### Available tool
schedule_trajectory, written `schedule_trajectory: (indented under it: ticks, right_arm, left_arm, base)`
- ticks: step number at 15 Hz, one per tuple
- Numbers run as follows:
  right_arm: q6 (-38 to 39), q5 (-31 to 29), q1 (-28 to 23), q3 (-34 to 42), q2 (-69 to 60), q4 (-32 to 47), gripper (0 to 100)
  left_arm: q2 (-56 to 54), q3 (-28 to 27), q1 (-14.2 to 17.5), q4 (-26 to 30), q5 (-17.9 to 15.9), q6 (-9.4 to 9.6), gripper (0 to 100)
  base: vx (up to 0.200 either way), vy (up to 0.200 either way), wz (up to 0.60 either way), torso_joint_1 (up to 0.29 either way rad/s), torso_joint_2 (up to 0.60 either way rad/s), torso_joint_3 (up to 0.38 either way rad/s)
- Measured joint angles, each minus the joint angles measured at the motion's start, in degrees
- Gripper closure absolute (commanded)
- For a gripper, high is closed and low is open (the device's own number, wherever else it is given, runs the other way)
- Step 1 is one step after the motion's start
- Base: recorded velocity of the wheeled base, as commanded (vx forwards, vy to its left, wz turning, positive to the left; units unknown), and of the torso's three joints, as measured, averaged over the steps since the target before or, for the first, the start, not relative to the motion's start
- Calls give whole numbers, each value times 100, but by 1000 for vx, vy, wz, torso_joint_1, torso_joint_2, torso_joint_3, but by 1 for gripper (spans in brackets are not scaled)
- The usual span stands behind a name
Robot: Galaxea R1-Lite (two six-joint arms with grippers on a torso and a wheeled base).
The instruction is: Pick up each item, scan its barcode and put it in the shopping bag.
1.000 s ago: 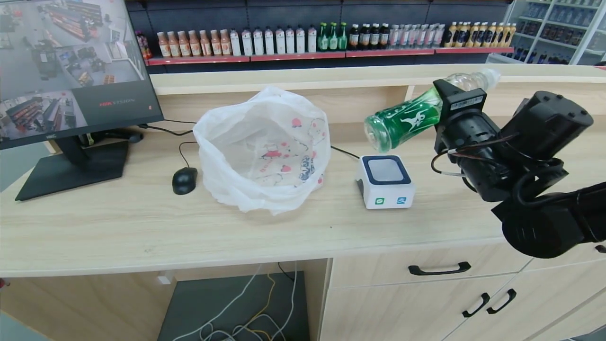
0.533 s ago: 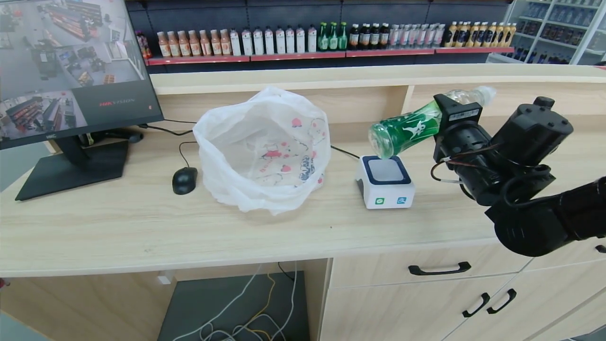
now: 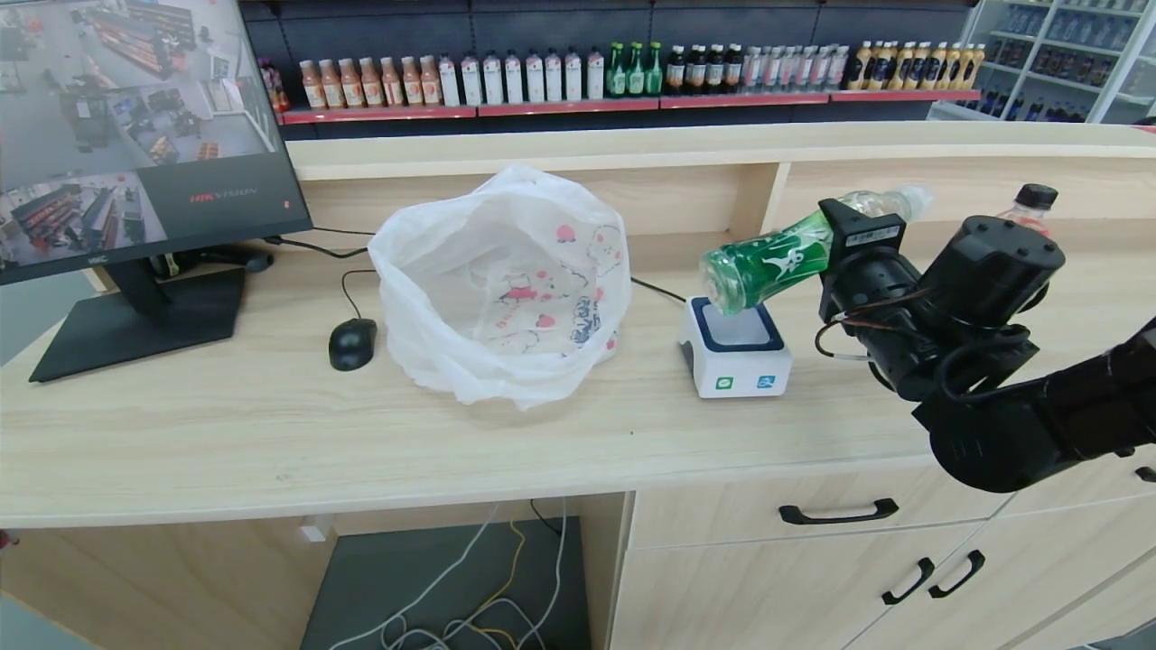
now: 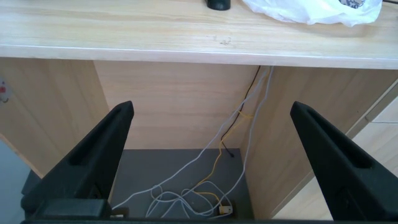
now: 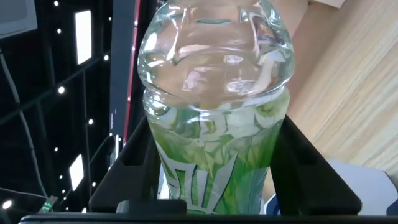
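A clear bottle with a green label [image 3: 768, 260] lies almost level in the air, with my right gripper [image 3: 838, 242] shut around its upper body. Its base hangs just over the window of the white barcode scanner [image 3: 733, 350]. In the right wrist view the bottle [image 5: 214, 93] sits between the two black fingers of the right gripper [image 5: 216, 171], and the scanner [image 5: 372, 188] shows beneath. The white shopping bag [image 3: 501, 280] stands with its mouth wide, left of the scanner. My left gripper [image 4: 211, 155] is open and holds nothing, low in front of the counter's underside.
A second bottle with a black cap [image 3: 1028, 204] stands behind the right arm. A mouse [image 3: 351, 344] and a monitor [image 3: 135, 135] are left of the bag. Cables [image 4: 205, 186] hang in the recess under the counter. Drawers [image 3: 835, 515] sit under the right half.
The right arm has come down and slightly left with the bottle, bringing its base from above the scanner to just over the window. The black-capped bottle has come into sight behind it.
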Motion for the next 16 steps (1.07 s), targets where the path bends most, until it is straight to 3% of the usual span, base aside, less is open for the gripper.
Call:
schedule_trajectory:
  ticks: [16]
  right_arm:
    - [179,-5,-124,188,155,-30,100]
  left_arm:
    - [0,0,0,0,0,0,0]
  base:
    - [0,0,0,0,0,0]
